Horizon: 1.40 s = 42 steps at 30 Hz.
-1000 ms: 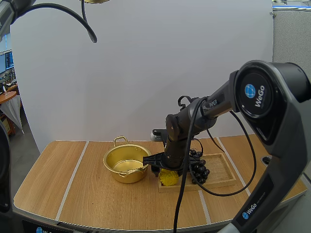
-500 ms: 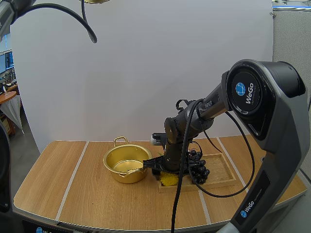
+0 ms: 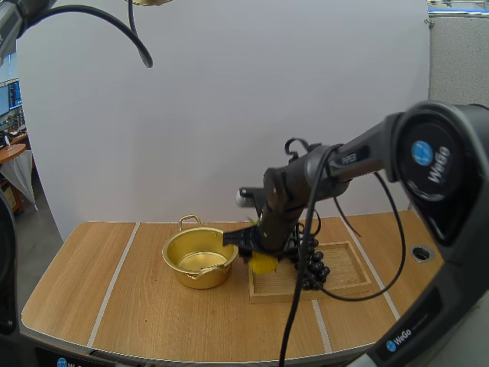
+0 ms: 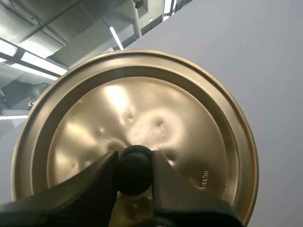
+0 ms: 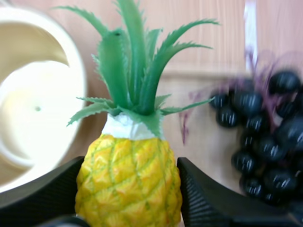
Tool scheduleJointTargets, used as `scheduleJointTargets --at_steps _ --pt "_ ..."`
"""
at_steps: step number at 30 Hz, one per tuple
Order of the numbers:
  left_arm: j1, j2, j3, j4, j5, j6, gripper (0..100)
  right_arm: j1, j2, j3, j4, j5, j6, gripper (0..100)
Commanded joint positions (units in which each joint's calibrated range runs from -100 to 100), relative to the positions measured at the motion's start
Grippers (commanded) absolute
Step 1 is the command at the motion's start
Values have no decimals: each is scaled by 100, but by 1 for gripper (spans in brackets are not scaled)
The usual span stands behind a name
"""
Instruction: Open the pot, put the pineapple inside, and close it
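A yellow pineapple (image 5: 129,177) with green leaves is pinched between my right gripper's (image 5: 130,189) black fingers. In the high view my right gripper (image 3: 256,252) holds the pineapple (image 3: 263,263) just above the wooden tray's (image 3: 348,281) left end, beside the gold pot (image 3: 197,256), which stands open. My left gripper (image 4: 135,172) is shut on the black knob of the gold lid (image 4: 142,118), held high up; the lid's edge (image 3: 150,2) peeks in over the table at the upper left of the high view.
A bunch of dark grapes (image 3: 312,264) lies in the tray right of the pineapple, also seen as grapes (image 5: 265,137) close beside the fruit. Bare wooden table (image 3: 114,298) lies left of and in front of the pot.
My right gripper has lifted the pineapple up off the tray and shifted it slightly toward the pot. The left arm with the lid has not moved.
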<state>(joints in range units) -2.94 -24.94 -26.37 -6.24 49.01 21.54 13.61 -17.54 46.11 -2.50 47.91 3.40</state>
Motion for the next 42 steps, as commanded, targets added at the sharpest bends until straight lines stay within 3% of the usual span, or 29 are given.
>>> scheduleJointTargets --at_steps 1,8,15,28,42 --pt "-19 -38 -49 54 -260 -54 0 49 -360 -264 -76 -39 -269 0" --pt "-19 -38 -49 54 -260 -54 0 462 -288 -780 -76 64 -470 0" --pt "-19 -38 -49 54 -260 -54 0 852 406 -1332 -76 99 -470 0" --pt "-19 -38 -49 54 -260 -54 0 880 1940 -2115 -76 569 -470 0" --pt "-19 -38 -49 54 -260 -54 0 880 2333 -2168 16 702 -470 0"
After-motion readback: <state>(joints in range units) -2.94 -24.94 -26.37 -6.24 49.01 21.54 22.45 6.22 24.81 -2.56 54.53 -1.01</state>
